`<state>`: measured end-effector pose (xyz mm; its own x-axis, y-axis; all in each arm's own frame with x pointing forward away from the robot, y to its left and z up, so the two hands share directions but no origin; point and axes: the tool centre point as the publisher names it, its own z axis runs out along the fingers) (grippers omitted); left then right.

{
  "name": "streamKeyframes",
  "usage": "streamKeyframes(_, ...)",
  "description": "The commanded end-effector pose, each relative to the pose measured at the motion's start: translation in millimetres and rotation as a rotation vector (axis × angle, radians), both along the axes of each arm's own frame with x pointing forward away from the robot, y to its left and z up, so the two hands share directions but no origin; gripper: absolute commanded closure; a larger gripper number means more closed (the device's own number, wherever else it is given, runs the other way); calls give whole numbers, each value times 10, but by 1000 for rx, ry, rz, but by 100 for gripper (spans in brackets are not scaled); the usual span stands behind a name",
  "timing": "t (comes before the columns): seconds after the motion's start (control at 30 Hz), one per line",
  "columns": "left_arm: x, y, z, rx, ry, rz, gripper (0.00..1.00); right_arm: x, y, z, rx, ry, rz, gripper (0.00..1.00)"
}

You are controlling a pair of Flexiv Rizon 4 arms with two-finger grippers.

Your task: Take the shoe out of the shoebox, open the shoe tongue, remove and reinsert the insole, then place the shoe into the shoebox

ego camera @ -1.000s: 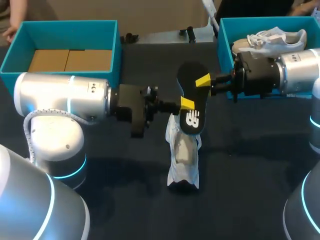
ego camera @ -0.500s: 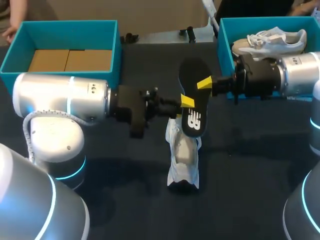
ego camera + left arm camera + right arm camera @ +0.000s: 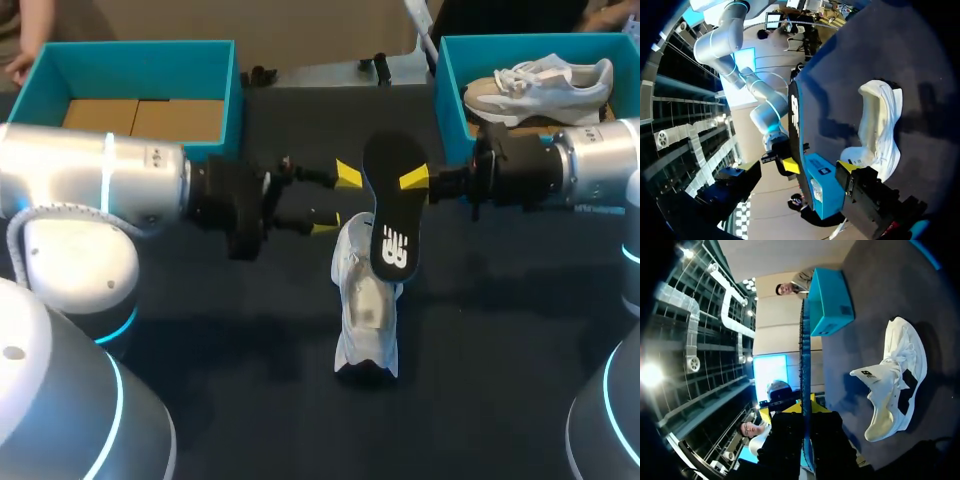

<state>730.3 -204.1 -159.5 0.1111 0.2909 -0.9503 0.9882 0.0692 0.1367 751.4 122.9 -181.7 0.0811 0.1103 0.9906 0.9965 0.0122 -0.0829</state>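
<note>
The black insole [image 3: 392, 205] hangs on edge above the table, and my right gripper [image 3: 412, 181] is shut on its upper part from the right. My left gripper [image 3: 337, 201] stands open just left of the insole, its yellow tips apart and touching nothing. Below the insole the white shoe [image 3: 367, 310] lies on the dark table, mouth upward. In the right wrist view the insole [image 3: 804, 360] runs edge-on between my right gripper's [image 3: 804, 412] fingers, with the shoe [image 3: 895, 385] beside it. The left wrist view shows the insole [image 3: 796, 125] edge-on ahead and the shoe [image 3: 882, 125] off to one side.
A teal shoebox [image 3: 455, 75] at the back right holds a second white shoe [image 3: 545, 85]. Another teal box [image 3: 232, 100] with a cardboard floor stands at the back left. Open dark table lies in front of the shoe.
My left gripper has opened, let go of the insole and drawn back to the left. The right gripper keeps the insole, which has shifted slightly right.
</note>
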Motion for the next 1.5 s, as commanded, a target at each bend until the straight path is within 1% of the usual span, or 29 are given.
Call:
streamKeyframes(0.03, 65, 58, 228, 221, 16, 74, 0, 13, 29, -43, 6, 5, 4, 100)
streamKeyframes(0.07, 93, 72, 250, 211, 11, 87, 0, 13, 31, -50, 7, 6, 4, 100)
streamKeyframes(0.57, 100, 71, 261, 216, 22, 93, 0, 32, 41, -145, 5, 27, 11, 100)
streamKeyframes(0.6, 115, 74, 280, 272, 48, 121, 0, 27, 39, -154, 3, 29, 11, 100)
streamKeyframes(0.63, 132, 64, 287, 305, 52, 130, 0, 21, 38, -162, 1, 31, 11, 100)
streamKeyframes(0.73, 201, 56, 357, 350, 76, 138, 0, 6, 38, -182, 0, 29, 12, 100)
streamKeyframes(0.83, 252, 24, 413, 422, 105, 130, 0, -3, 43, -190, -5, 25, 15, 100)
streamKeyframes(0.87, 263, 10, 431, 433, 95, 133, 0, -3, 44, -192, -7, 19, 16, 100)
streamKeyframes(0.97, 303, -24, 458, 495, 146, 130, 0, -5, 53, -188, -10, 12, 19, 100)
streamKeyframes(1.0, 314, -41, 465, 529, 131, 130, 0, -4, 56, -187, -11, 10, 19, 100)
streamKeyframes(1.2, 329, -161, 436, 679, 121, 106, 0, -4, 74, -199, -12, 5, 22, 100)
streamKeyframes(1.3, 337, -194, 413, 755, 163, 92, 0, -8, 75, -209, -14, 4, 23, 100)
streamKeyframes(1.4, 345, -226, 416, 846, 155, 99, 0, -13, 75, -219, -17, 4, 23, 100)
streamKeyframes(1.5, 349, -259, 406, 902, 189, 94, 0, -13, 80, -232, -21, 7, 25, 100)
